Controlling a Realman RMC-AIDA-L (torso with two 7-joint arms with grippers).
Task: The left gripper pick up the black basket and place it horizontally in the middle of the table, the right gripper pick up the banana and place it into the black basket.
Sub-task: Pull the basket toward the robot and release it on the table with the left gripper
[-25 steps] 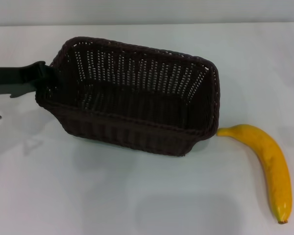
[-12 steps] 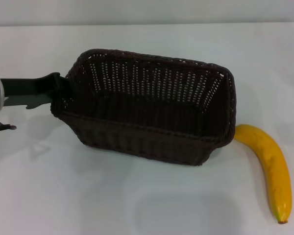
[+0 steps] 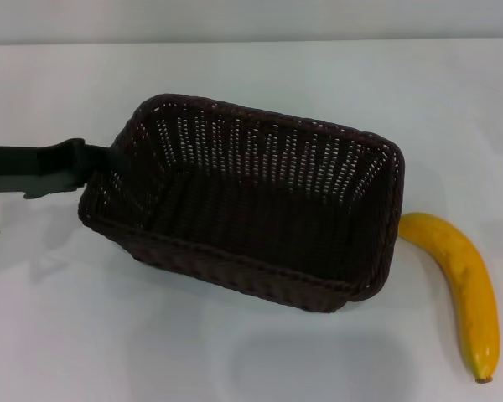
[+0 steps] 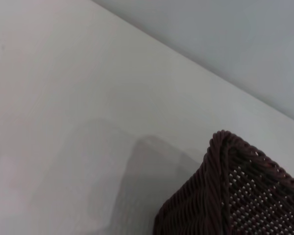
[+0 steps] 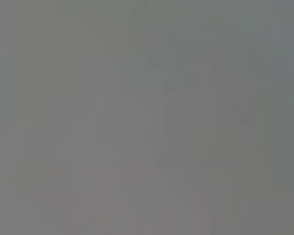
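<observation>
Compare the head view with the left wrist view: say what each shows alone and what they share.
Head view only: the whole basket, its open top tipped toward the camera, the left gripper at its left short end, and the banana lying on the table just right of the basket. Left wrist view only: the grey wall beyond the table edge, close up. Shared: the white table and the basket, though the wrist view catches just one braided rim corner of it. The right gripper appears in neither view.

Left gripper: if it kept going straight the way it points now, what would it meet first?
The left gripper points toward the robot's right and is already at the black basket, at its left short wall. Beyond the basket's far end lies the banana, though depth is uncertain.
</observation>
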